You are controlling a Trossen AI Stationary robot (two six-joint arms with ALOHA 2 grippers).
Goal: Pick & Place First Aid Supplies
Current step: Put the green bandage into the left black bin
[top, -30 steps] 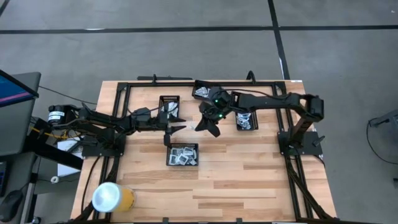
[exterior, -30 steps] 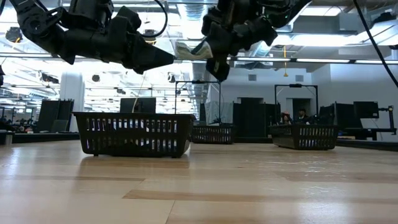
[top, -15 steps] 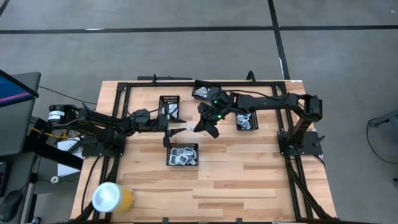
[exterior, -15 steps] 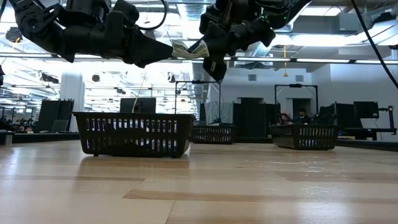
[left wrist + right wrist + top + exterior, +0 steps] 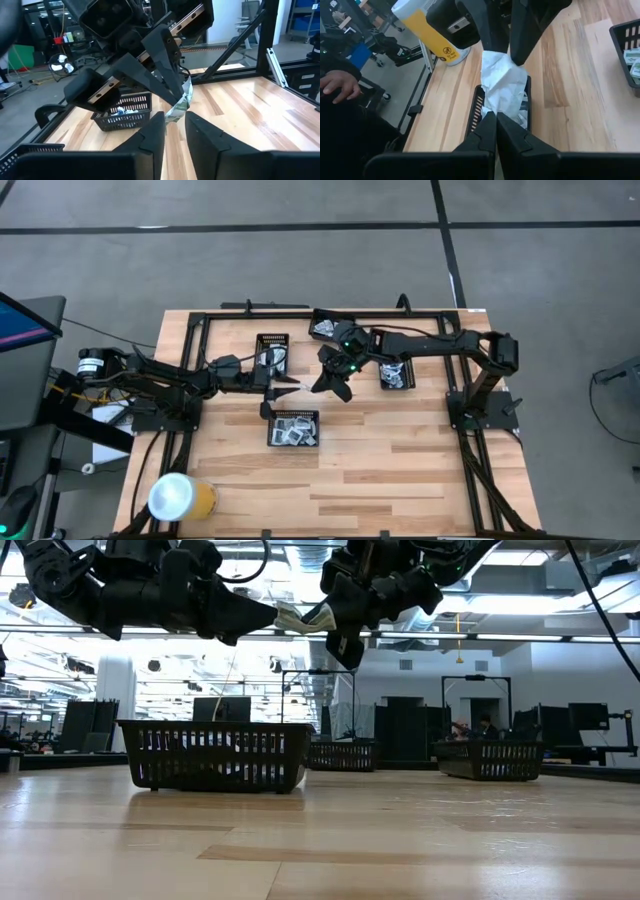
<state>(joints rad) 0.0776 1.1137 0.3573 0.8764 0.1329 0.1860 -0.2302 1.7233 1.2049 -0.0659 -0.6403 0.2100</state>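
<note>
Closing in since a second ago, my left gripper (image 5: 174, 121) is about to pinch the light, crinkly packet (image 5: 502, 80)'s free edge; my right gripper (image 5: 495, 122) stays clamped opposite.

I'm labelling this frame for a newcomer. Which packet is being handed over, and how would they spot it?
Start at the wooden table and find its middle, above the nearest black tray. There the two hands meet in mid-air, and the crumpled white packet is between them, unlike those lying in trays.
</note>
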